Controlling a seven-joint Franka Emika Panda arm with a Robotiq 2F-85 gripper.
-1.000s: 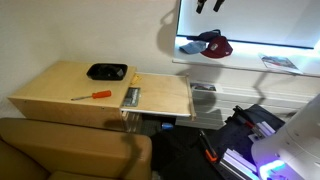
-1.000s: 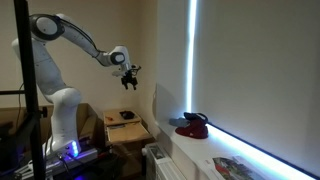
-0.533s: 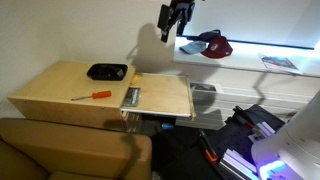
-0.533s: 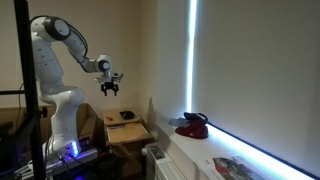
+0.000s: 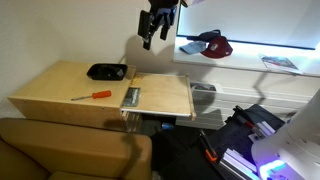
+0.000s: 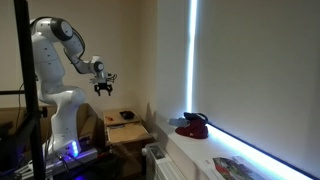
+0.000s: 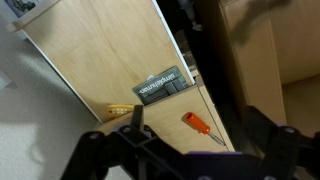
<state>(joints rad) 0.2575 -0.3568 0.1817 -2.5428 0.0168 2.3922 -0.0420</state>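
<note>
Orange screwdriver (image 5: 92,95), black tray (image 5: 106,71), pale wood table (image 5: 160,96)

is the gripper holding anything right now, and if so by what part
Nothing: the gripper hangs open in mid-air above the wooden table, jaws empty.

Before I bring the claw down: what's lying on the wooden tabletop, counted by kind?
Black tray: 1
Orange-handled screwdriver: 1
Flat dark labelled item: 1
Yellow item: 1
Total: 4
</note>
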